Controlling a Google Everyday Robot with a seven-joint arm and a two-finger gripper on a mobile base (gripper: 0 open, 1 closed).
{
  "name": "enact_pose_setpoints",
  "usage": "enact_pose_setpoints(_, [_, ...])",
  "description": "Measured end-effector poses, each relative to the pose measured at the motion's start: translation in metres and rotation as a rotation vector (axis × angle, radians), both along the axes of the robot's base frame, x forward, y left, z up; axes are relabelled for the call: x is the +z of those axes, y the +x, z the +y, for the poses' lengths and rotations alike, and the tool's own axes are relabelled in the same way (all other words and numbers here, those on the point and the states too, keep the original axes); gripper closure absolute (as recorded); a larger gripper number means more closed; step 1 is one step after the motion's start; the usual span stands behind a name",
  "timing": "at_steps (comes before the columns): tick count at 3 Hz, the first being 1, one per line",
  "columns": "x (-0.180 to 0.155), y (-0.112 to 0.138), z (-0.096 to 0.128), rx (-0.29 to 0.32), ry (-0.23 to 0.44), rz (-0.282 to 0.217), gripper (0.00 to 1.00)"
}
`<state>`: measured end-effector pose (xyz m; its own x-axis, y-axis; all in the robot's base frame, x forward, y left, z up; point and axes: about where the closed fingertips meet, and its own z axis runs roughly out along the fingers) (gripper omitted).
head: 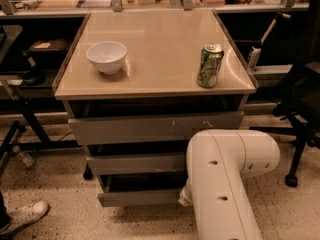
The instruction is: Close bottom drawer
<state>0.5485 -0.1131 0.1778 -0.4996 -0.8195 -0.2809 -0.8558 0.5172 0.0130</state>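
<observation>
The bottom drawer (137, 197) is the narrowest of three grey drawers under the beige tabletop. It stands pulled out a little, with a dark gap above its plain front panel. My white arm (225, 184) reaches down from the lower right to the right end of that panel. The gripper is hidden behind the arm, near the drawer's right end; only a small white wrist part (185, 198) shows against the panel.
A white bowl (106, 57) and a green can (210, 65) stand on the tabletop (155, 44). The scratched top drawer (155, 128) and middle drawer (136, 163) sit above. A black chair (300, 109) is at right, a metal frame (20, 129) and a shoe (27, 214) at left.
</observation>
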Motion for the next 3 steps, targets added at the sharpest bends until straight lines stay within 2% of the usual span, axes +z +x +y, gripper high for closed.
enact_pose_setpoints(2, [-0.0001, -0.0001, 0.0000, 0.000, 0.000, 0.000, 0.13])
enact_pose_setpoints(3, [-0.0001, -0.0001, 0.0001, 0.000, 0.000, 0.000, 0.00])
